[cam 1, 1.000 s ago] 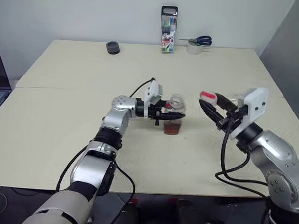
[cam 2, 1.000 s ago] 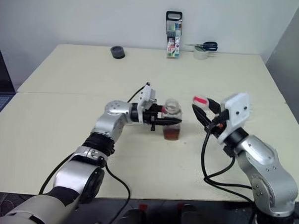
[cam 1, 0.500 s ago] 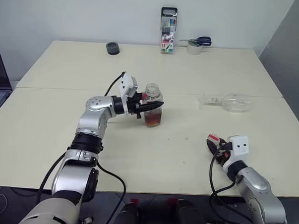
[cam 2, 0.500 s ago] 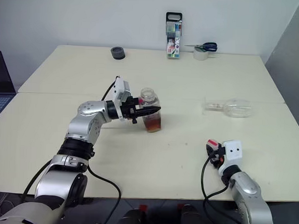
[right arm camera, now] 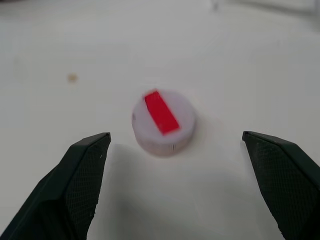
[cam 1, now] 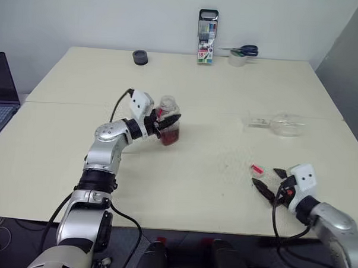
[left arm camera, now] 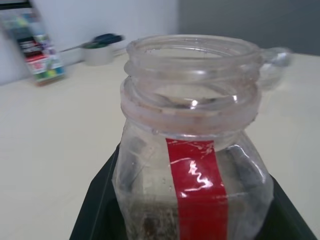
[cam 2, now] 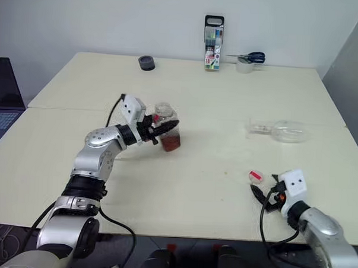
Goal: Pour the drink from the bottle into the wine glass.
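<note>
a: what is the step in hand, as you read it?

b: the cap [right arm camera: 162, 121] is off and lies on the table [cam 1: 194, 194] near the front edge, toward the right corner. the right gripper [cam 1: 270, 184] hangs just short of it, jaws spread wide and holding nothing. the left gripper [cam 1: 166, 123] is clenched on the bottle [cam 1: 168, 124], left of the table's middle.

a: so pouring comes next?

b: not at once, i judge. the glass [cam 1: 278, 123] lies on its side near the right edge, foot toward the centre, bowl toward the edge. it has to stand before anything goes in.

a: how would you do that well?

b: send the free right gripper to the stem, close gently, and tip it up onto its foot on a bare patch. a round bowl rolls, so come at it squarely. meanwhile keep the bottle upright; its mouth is open and any tilt could spill.

a: what is in the containers?

b: the drink [cam 1: 169, 136] fills roughly the lower part of the bottle, reddish-brown; the wrist view shows the neck clear and empty. the glass looks empty, though it is small here and i would not swear to a stray drop.

a: and the pour itself?

b: bring the bottle's lip just above the rim, tilt slowly, and keep the glass clear of the edge.
</note>
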